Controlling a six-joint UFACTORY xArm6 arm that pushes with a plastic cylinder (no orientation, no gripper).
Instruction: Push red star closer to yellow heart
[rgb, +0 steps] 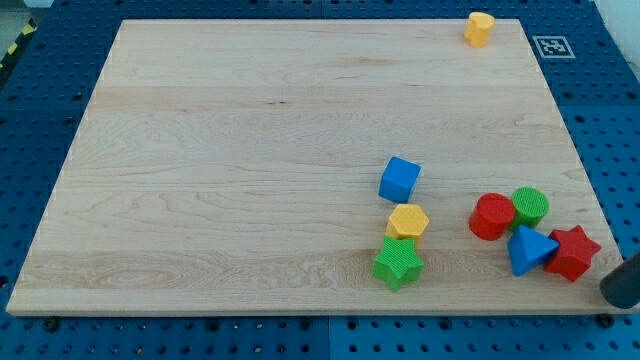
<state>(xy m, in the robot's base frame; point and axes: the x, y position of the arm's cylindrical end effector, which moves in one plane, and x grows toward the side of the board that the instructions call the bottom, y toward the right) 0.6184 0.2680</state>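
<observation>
Right now my tip, a bare rod with no fingers to open or close, sits just beside the red star at its 4 o'clock, just inside the board's lower right corner. To do this well, I judge the push should run toward 11 o'clock, where the yellow heart sits far off, skirting the blue triangle touching the star's 9 o'clock side. Being a star, it shows no clear long axis or heading.

The red star lies flat near the tabletop's lower right edge; the yellow heart sits well apart, at the top right.
</observation>
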